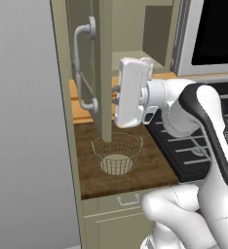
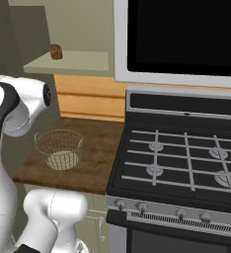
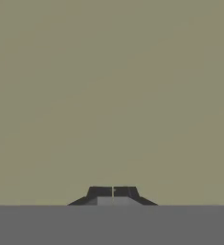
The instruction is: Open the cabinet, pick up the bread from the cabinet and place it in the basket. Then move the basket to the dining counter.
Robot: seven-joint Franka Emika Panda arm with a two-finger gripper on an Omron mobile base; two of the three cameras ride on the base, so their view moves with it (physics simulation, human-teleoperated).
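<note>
Looking over the arm from the left base view, we are seeing the cabinet [image 1: 105, 73] door standing swung out, edge-on toward us, its curved silver handle [image 1: 84, 70] on the face turned left. We are holding the gripper [image 3: 113, 192] just beside that door, and in the hand view the two dark fingers [image 3: 100, 192] are sitting pressed together, closed on nothing, facing a flat olive panel. The bread [image 2: 56, 51] is resting on the cabinet shelf [image 2: 73, 62], well above the basket [image 2: 59, 148]. That wire basket is standing upright on the dark wooden surface [image 2: 95, 158], beside the stove [image 2: 181, 163].
</note>
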